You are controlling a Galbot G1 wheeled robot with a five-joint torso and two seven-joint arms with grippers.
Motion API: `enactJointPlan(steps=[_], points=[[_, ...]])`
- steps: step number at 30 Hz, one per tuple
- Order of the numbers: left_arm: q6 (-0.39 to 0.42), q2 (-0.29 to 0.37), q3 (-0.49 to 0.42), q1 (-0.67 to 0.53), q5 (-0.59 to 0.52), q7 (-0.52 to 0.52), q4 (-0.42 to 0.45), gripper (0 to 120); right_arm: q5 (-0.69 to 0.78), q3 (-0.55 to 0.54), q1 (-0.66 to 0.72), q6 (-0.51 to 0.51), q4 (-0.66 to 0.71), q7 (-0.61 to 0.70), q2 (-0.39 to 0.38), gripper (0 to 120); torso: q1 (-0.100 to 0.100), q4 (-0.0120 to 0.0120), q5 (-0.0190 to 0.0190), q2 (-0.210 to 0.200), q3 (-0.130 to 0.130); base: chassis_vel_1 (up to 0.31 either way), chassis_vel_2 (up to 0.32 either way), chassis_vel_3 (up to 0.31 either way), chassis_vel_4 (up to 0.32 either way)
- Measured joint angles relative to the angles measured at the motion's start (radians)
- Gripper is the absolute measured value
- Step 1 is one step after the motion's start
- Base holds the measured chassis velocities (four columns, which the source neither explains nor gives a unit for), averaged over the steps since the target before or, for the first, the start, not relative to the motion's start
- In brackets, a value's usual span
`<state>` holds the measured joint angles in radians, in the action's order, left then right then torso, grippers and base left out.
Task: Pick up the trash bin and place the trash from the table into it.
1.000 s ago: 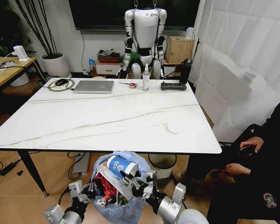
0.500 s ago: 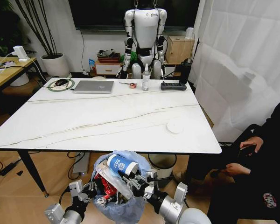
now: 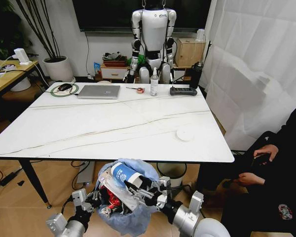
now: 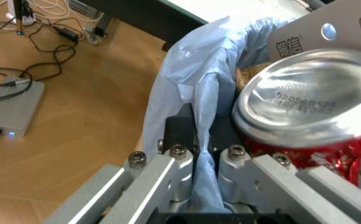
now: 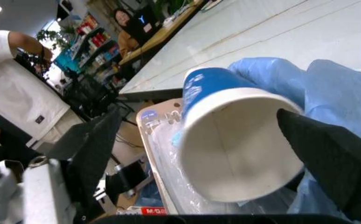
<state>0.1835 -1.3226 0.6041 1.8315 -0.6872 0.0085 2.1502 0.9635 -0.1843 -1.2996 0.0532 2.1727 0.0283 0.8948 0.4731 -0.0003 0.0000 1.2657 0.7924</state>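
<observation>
The left gripper [image 4: 202,170] pinches the trash bin [image 3: 130,217] by its soft, slippery liner at nine o'clock; the right gripper [image 3: 150,190] stands released around the light, crushable paper cup [image 3: 124,176].

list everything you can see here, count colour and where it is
table: 1, white marble-look top, black legs, centre of head view
white lid: 1, white, on the table near its right front corner
laptop: 1, silver, closed, far left of the table
bottle: 1, white, far edge of the table
trash bin: 1, light-blue bag liner, below the table's near edge, full of litter
paper cup: 1, blue and white, lying on top of the bin
can: 1, silver end, red body, in the bin
humanoid robot: 1, white, behind the table
left gripper: shut on the bin's bag rim
right gripper: at the bin's right side, fingers open either side of the cup
</observation>
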Motion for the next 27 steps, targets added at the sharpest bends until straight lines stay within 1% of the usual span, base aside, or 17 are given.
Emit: enactJointPlan(steps=[2, 8, 27], points=[[0.000, 0.001, 0.000, -0.002, -0.001, 0.000, -0.001, 0, 0.000, 0.000, -0.003, 0.000, 0.001, 0.000, 0.000, 97, 0.000, 0.0000, 0.0000, 0.000, 0.000, 0.000, 0.000, 0.000, 0.000], [0.000, 0.001, 0.001, -0.003, -0.003, -0.001, -0.001, 0, 0.002, 0.004, -0.008, 0.001, 0.010, 0.002, -0.008, 97, 0.000, 0.0000, 0.0000, 0.000, 0.000, 0.000, 0.000, 0.000, 0.000], [0.000, 0.011, 0.008, -0.006, -0.013, -0.002, -0.003, 0, 0.029, 0.078, -0.064, 0.003, 0.089, 0.014, -0.093, 99, 0.000, 0.0000, -0.0001, 0.000, 0.000, 0.000, 0.000, 0.000, 0.000]])
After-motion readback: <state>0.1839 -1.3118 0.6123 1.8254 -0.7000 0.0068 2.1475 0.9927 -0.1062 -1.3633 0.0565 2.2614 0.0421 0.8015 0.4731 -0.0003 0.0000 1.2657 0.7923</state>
